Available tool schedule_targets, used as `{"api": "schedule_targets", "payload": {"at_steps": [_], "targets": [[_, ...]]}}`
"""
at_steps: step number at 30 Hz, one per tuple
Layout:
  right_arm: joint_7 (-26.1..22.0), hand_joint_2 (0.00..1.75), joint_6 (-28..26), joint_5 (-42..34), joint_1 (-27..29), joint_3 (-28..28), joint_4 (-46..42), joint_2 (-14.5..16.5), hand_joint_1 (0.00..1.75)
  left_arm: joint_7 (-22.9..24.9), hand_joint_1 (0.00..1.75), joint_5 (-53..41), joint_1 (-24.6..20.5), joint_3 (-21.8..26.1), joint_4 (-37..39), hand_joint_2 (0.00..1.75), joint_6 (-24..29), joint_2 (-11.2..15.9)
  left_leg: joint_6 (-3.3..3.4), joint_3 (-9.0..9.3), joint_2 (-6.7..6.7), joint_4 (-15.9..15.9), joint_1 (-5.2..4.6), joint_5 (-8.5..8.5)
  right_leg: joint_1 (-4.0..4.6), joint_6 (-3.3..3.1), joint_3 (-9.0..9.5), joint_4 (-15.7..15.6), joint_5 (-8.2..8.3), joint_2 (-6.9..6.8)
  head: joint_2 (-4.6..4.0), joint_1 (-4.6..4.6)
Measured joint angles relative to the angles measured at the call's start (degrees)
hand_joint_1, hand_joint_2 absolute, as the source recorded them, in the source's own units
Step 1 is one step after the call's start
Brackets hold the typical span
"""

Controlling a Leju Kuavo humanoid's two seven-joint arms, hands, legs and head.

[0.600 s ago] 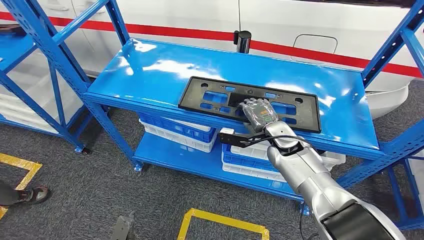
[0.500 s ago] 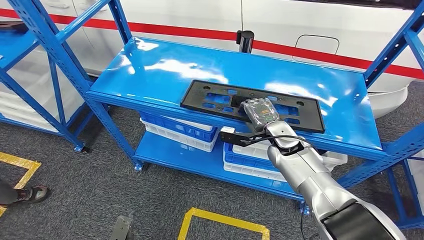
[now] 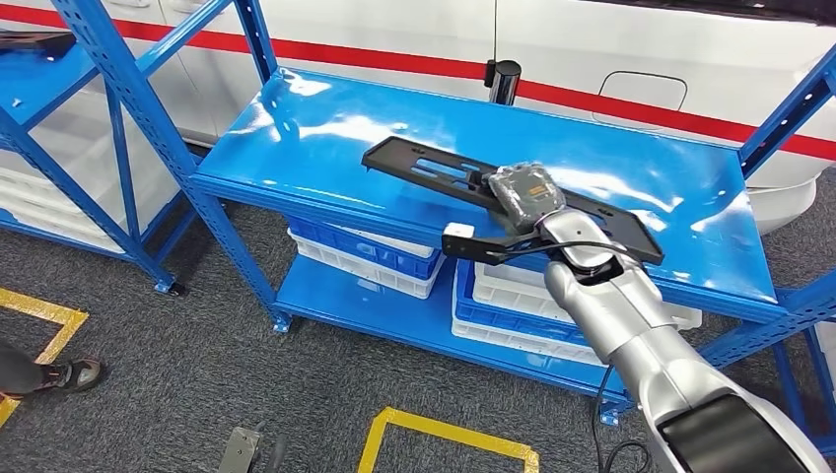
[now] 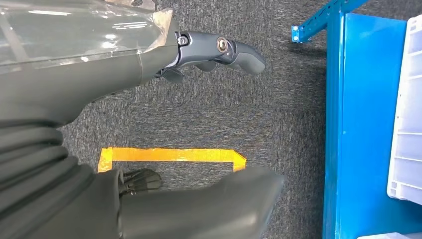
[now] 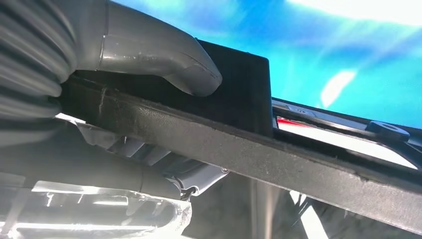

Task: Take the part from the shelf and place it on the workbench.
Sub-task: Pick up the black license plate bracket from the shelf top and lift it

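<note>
The part is a long flat black plastic plate (image 3: 434, 168) with several cut-outs. It is tilted up off the top of the blue shelf (image 3: 325, 128), seen at a slant. My right hand (image 3: 527, 192) grips its near long edge around the middle. In the right wrist view the thumb (image 5: 164, 64) presses on one face of the black plate (image 5: 278, 159) and the darker fingers lie under it. My left hand (image 4: 219, 50) hangs over the grey carpet with its fingers apart and nothing in it.
Blue and white crates (image 3: 365, 256) sit on the lower shelf level. A white vehicle with a red stripe (image 3: 611, 59) stands behind the shelf, and a black post (image 3: 501, 81) rises at its back edge. Another blue rack (image 3: 59, 148) stands left. A person's shoe (image 3: 69, 376) is on the floor at left.
The plate lay flat on the shelf top under my right hand; now its near edge is lifted and the plate is tilted. The head view has shifted slightly.
</note>
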Motion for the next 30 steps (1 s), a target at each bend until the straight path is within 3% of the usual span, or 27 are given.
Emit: {"api": "schedule_targets", "payload": {"at_steps": [5,11,17,25,30], "targets": [[0.5,1.75,2.3,-1.4,0.2,-2.2,-9.7,-5.1,1.65,0.0,0.0,-0.9,0.0,0.2,0.0,1.75,0.0,0.0,0.05,-0.06,-0.06,0.0,-0.07,-0.01,-0.05,0.11,-0.05,0.0,0.02,-0.05,0.0,0.0],[0.4,1.75,2.8,-2.0,0.6,-4.0,-17.1,-8.4,1.66,-0.4,0.0,-0.3,0.0,0.5,0.0,1.75,0.3,0.0,0.09,-0.06,0.01,0.0,-0.03,-0.03,-0.03,0.46,-0.1,0.0,0.05,-0.04,0.0,-0.02],[0.1,1.75,3.3,-2.6,0.7,-5.0,-21.4,-9.7,1.66,0.7,0.0,-0.2,0.0,1.3,0.0,1.75,1.0,-0.1,0.08,-0.06,0.03,0.0,0.07,-0.03,0.03,0.45,-0.1,0.0,0.04,-0.04,0.0,-0.01],[-0.2,1.75,0.7,-4.0,3.8,-6.4,-24.0,-10.3,1.66,9.3,0.0,-1.1,0.0,1.9,0.0,1.75,3.5,-0.2,0.12,-0.1,-0.05,0.0,0.02,-0.06,0.01,0.47,-0.07,0.0,0.04,-0.05,0.0,-0.02],[-0.4,1.75,-0.9,-4.3,7.9,-8.2,-24.0,-10.6,1.66,10.6,0.0,-2.8,0.0,1.8,0.0,1.75,2.6,-0.2,1.42,0.06,-0.11,0.0,0.01,-0.03,-0.64,1.55,0.23,-0.5,0.15,-0.08,0.0,-0.03]]}}
